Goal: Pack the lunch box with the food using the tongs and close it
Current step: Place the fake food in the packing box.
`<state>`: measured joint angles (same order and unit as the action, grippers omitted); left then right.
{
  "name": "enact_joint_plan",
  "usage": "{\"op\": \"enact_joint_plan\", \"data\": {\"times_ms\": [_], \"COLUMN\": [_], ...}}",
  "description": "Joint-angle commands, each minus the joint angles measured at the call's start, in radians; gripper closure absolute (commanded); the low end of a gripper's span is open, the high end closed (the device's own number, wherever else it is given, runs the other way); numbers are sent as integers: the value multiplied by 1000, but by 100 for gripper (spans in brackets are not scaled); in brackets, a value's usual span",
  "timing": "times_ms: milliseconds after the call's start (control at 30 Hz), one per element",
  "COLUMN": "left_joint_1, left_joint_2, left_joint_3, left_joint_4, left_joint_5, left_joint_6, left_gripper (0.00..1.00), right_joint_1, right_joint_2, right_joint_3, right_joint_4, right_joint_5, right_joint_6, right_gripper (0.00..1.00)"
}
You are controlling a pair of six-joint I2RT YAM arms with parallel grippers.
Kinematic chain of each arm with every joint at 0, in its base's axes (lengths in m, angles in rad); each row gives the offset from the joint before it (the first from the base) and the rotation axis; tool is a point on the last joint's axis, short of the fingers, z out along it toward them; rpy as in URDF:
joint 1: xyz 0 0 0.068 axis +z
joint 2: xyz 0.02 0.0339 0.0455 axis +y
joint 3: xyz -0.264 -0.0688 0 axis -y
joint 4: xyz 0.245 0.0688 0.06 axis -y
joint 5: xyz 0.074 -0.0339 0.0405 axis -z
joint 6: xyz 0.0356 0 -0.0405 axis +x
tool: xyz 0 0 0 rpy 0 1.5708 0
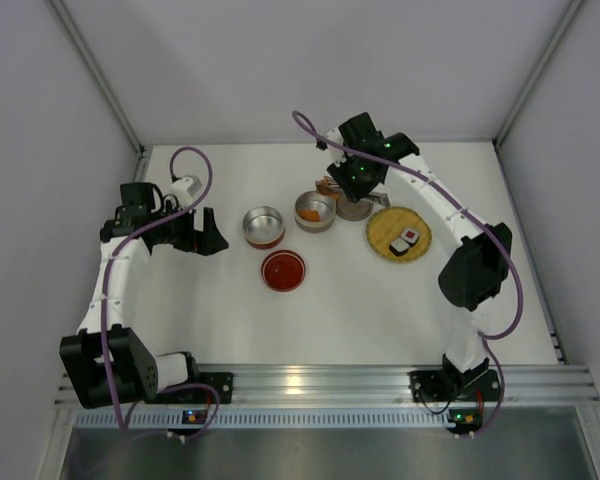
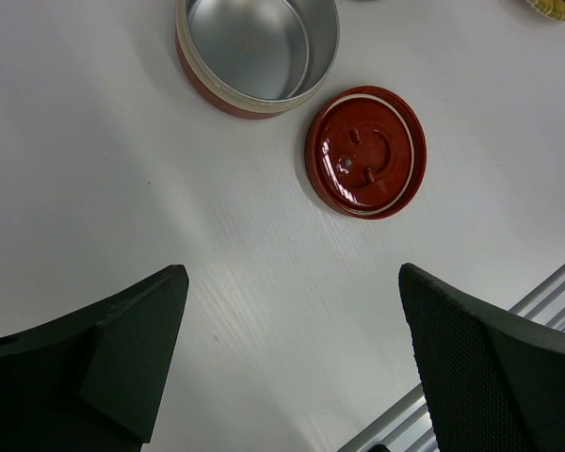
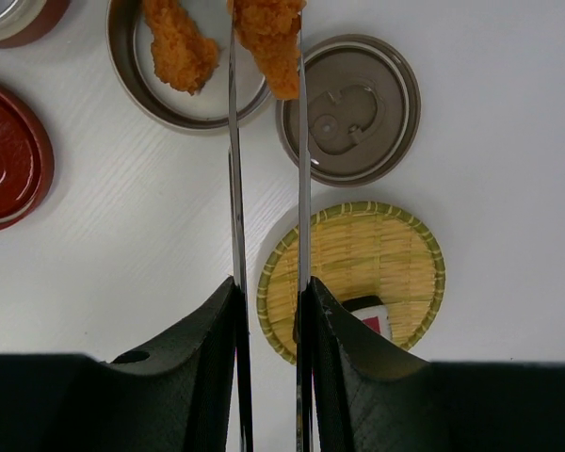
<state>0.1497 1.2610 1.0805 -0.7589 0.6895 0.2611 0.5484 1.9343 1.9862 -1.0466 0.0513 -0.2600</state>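
1. Right claw (image 3: 268, 294) was clenched on the slim silver metal tongs (image 3: 235, 188), whose long axis ran straight ahead of it.
2. You had an orange fried chunk (image 3: 273, 47) pinched at the tongs' tips, hanging over the right rim of the round silver lunch-box tin (image 3: 132, 89), just beside the round brown lid (image 3: 348, 108).
3. That tin's middle, where another orange chunk (image 3: 179, 47) lay, sat slightly left of the tips in the wrist view. A small leftward shift before letting go looked advisable.
4. Two white sushi-like rolls (image 3: 372, 318) lay on the round yellow woven plate (image 3: 358, 245), just right of the tongs, close by the claw.
5. Your left claw (image 2: 290, 282) stood wide open and empty above the table (image 2: 122, 188), well apart from this tin. The right arm was the nearer.
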Motion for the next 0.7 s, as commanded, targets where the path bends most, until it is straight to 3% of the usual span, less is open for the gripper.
{"op": "enact_joint_plan", "data": {"times_ms": [0,600,667], "left_joint_1": [7,7,7], "left_joint_2": [5,5,5], "left_joint_3": [-4,-24,-27], "left_joint_4": [40,52,55], "left_joint_5": [5,-4,-4], "left_joint_6": [6,12,13], "left_gripper": [2,2,2], "right_joint_1": [25,61,62], "right_joint_2": [3,94,100], "right_joint_3": [66,91,89], "right_joint_4": [80,73,73], "right_joint_5": [-8,-2,1], "right_joint_6": [57,96,96], "right_gripper": [100,100,96]}}
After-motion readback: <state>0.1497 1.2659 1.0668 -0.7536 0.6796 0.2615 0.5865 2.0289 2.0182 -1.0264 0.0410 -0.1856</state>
